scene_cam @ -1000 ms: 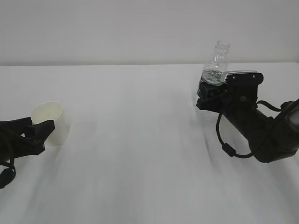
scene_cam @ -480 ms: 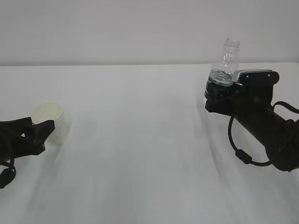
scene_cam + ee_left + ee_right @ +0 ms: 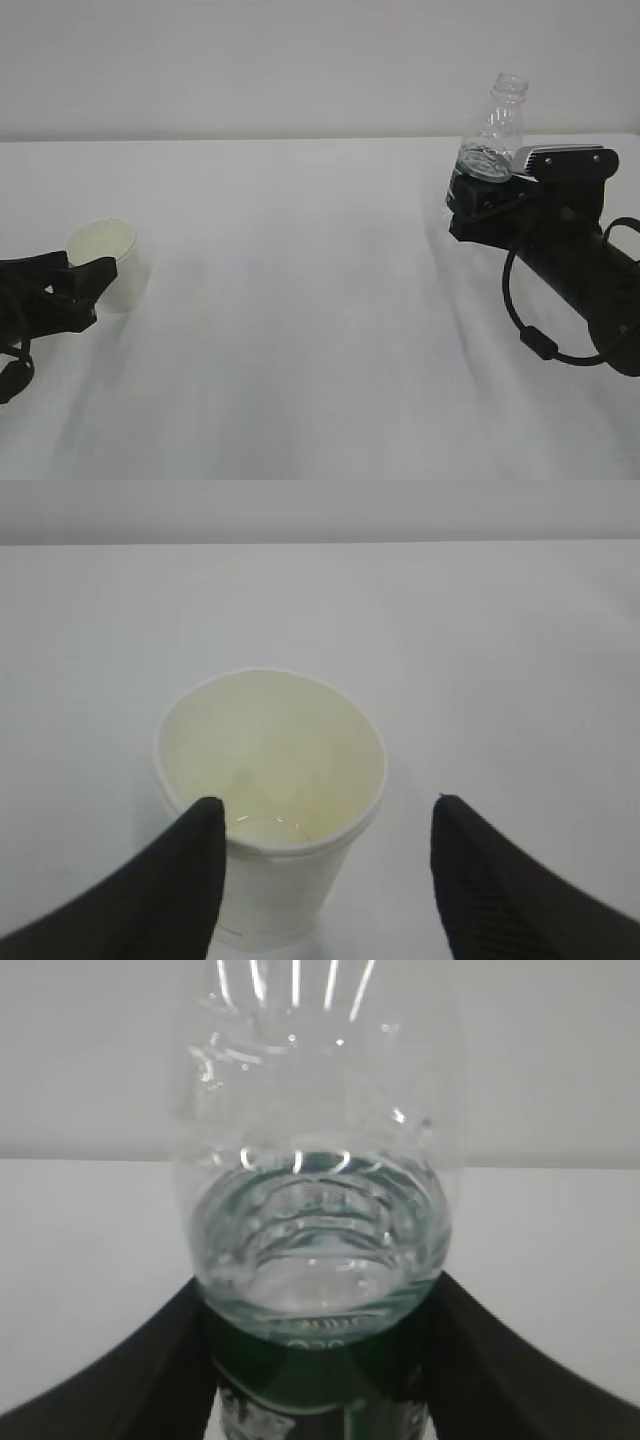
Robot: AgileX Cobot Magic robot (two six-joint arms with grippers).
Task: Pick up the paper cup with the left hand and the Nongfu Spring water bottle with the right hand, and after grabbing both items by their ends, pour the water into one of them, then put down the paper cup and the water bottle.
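Standing upright near the left edge of the white bench [image 3: 300,300], the paper cup [image 3: 107,262] sits just beyond the spread fingers of the left claw [image 3: 320,865]. Toward the far right corner, the right claw [image 3: 320,1360] pinches the Nongfu Spring water bottle [image 3: 490,140] around its green label, holding it upright, uncapped, with water [image 3: 320,1260] pooled above the label.

surface: white table [image 3: 300,330] | backdrop: plain pale grey wall [image 3: 250,60] | light: soft, even
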